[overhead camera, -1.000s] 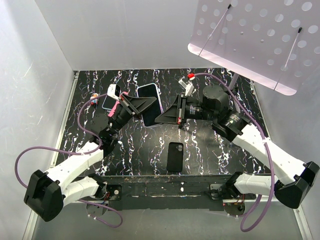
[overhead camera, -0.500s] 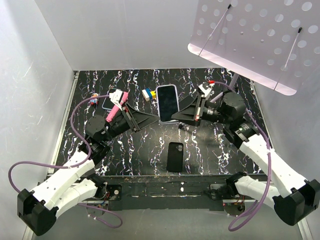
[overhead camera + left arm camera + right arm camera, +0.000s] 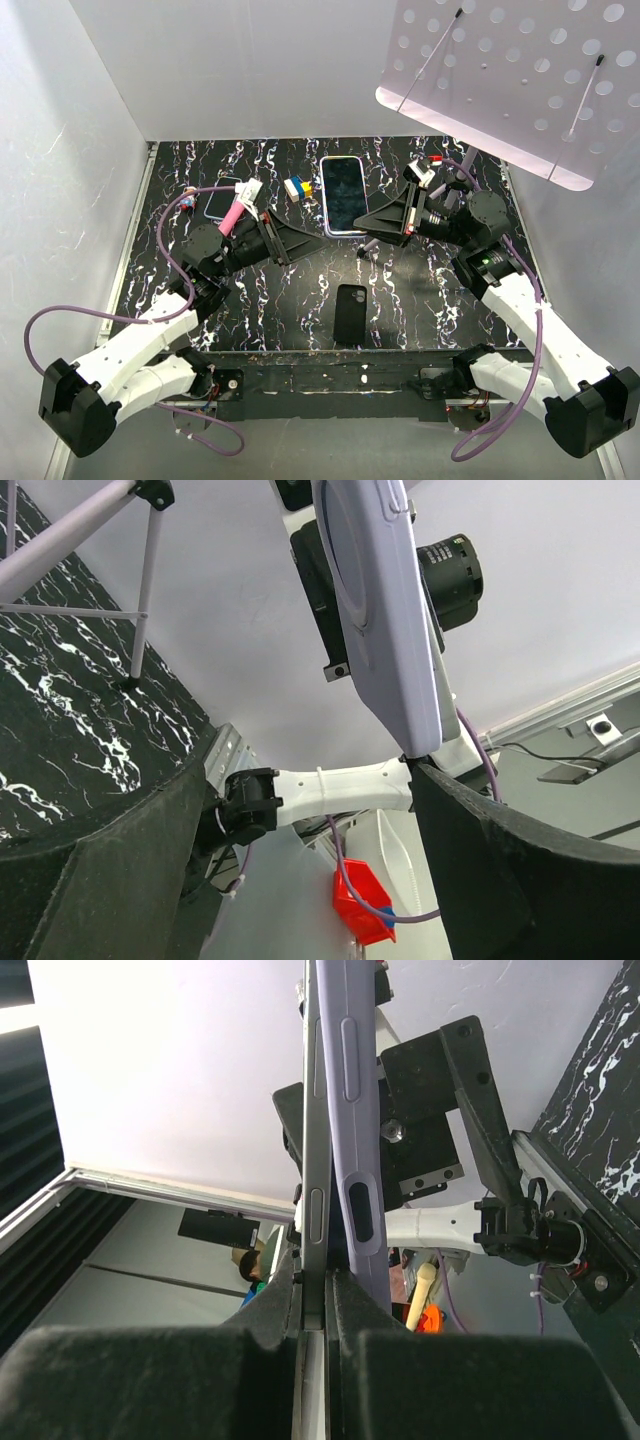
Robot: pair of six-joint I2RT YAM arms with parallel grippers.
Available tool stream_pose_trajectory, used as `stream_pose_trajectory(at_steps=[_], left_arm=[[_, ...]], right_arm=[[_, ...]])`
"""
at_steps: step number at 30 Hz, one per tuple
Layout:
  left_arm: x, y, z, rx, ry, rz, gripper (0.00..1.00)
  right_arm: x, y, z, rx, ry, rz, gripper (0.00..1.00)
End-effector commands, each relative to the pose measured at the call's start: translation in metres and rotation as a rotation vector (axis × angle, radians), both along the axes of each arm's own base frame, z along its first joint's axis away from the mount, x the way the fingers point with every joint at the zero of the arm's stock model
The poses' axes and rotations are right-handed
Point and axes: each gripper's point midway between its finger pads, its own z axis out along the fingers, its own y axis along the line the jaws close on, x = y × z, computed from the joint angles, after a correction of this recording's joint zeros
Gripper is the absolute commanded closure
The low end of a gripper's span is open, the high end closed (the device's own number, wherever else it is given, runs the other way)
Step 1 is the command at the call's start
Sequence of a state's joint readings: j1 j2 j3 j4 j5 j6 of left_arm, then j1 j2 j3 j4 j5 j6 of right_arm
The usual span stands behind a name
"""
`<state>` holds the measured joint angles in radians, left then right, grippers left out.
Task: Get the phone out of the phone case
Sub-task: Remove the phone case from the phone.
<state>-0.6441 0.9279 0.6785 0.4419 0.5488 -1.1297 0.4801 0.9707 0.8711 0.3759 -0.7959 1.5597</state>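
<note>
phone in its lilac case is pinched tight by the right fingers, left fingers spread wide beside it.

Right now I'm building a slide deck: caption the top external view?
Right gripper pinches the cased phone; the open left gripper flanks it.
</note>
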Motion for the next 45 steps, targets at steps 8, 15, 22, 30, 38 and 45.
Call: stream_pose_trajectory(at_steps=[8,15,22,30,38,45], left_arm=[[-0.017,0.004,0.039,-0.1,-0.115,-0.035,0.14],[-0.006,0.0,0.031,-0.058,-0.079,-0.003,0.33],[0.005,-0.005,0.02,-0.033,-0.038,0.015,0.48],[0.014,-0.006,0.021,-0.021,0.007,0.048,0.39],[0.046,-0.011,0.003,0.093,0.103,0.157,0.7],[0.062,0.015,-0.105,0.459,0.363,0.327,1.0]], right_arm=[[-0.011,-0.005,0.021,0.079,-0.111,0.014,0.99],[-0.013,-0.006,0.026,0.089,-0.12,0.021,0.99],[-0.018,-0.008,0.028,0.094,-0.125,0.025,0.99],[-0.02,-0.009,0.026,0.087,-0.13,0.025,0.99],[-0.022,-0.007,0.015,0.045,-0.124,0.019,0.99],[-0.022,-0.008,0.001,-0.017,-0.117,0.0,0.99]])
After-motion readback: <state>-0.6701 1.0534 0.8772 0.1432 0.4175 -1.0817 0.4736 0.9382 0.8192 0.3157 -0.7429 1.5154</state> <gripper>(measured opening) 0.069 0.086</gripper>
